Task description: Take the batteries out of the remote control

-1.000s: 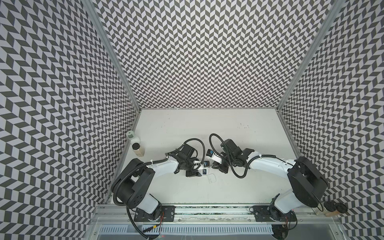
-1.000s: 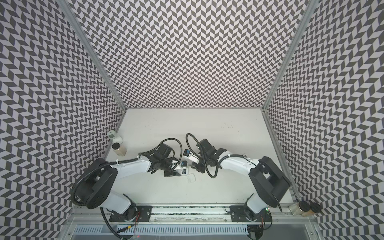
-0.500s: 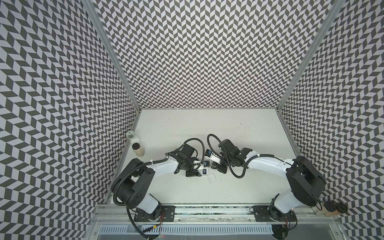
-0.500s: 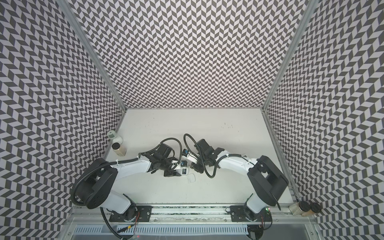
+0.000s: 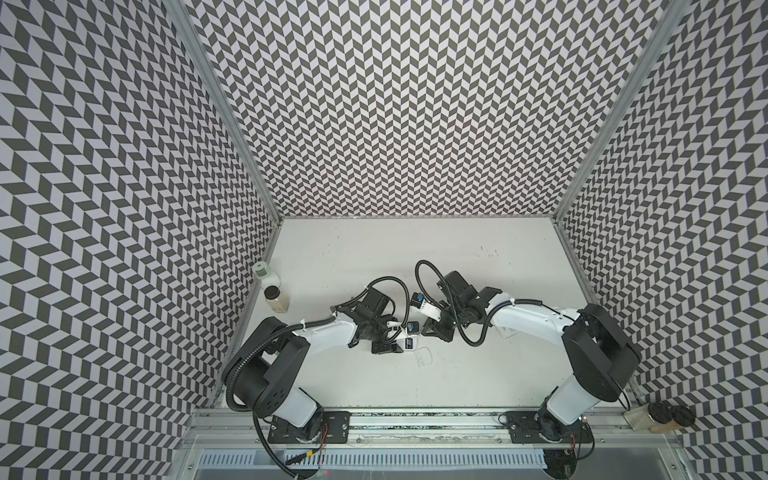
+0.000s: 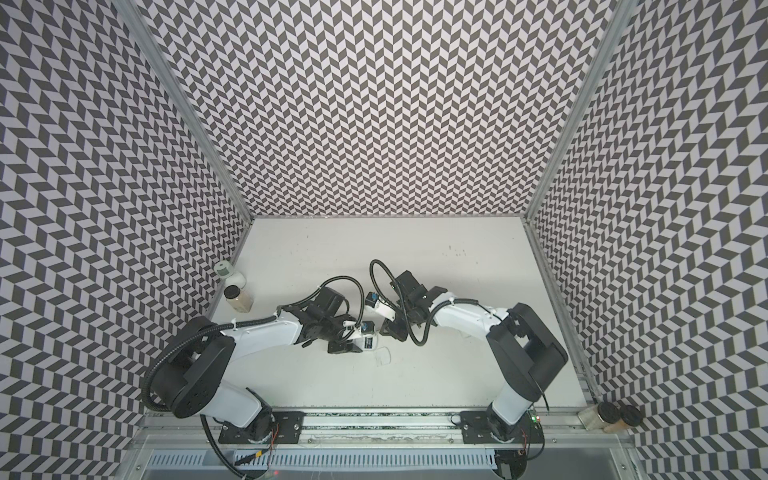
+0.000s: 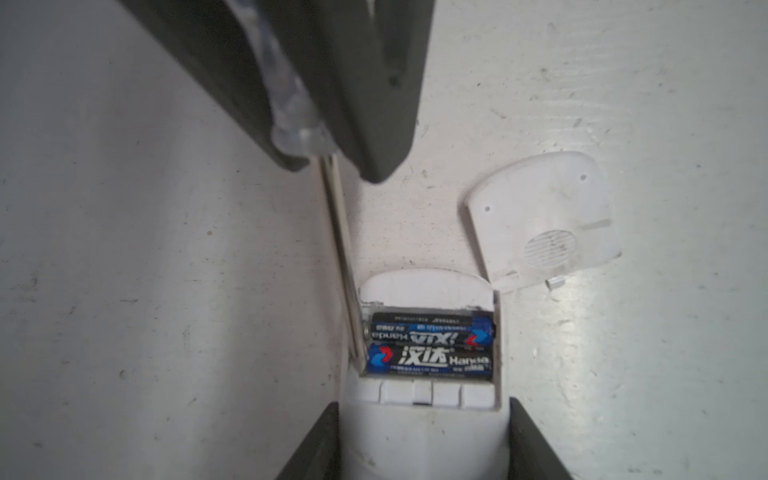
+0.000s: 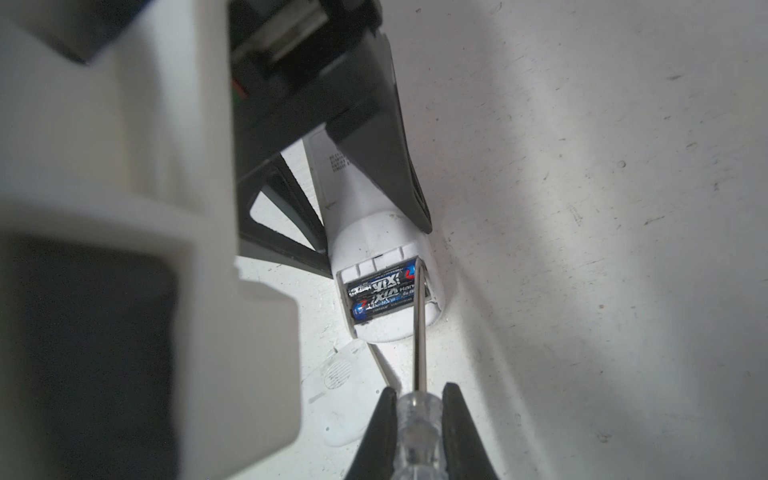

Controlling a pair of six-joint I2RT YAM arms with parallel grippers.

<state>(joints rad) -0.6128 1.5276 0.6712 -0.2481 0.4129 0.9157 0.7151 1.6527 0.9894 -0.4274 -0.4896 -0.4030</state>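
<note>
The white remote control [image 7: 424,432] lies back-up on the table, and my left gripper [image 7: 424,405] is shut on its body. Its end compartment is uncovered. Two black-and-blue batteries [image 7: 430,347] lie in it side by side. My right gripper [image 8: 419,392] is shut on the clear handle of a screwdriver [image 8: 417,432]. The metal shaft [image 7: 340,257] reaches down to one end of the batteries [image 8: 380,295], at the compartment's side wall. In both top views the grippers meet at mid-table, left gripper [image 5: 395,347] and right gripper [image 5: 432,334].
The loose white battery cover [image 7: 540,220] lies on the table just past the remote's end, also seen as the cover [image 5: 424,356]. Two small bottles [image 5: 272,291] stand by the left wall. Jars [image 5: 660,428] sit outside the front right corner.
The right arm has crept slightly left toward the remote with the screwdriver. The left arm and the remote have stayed put.
</note>
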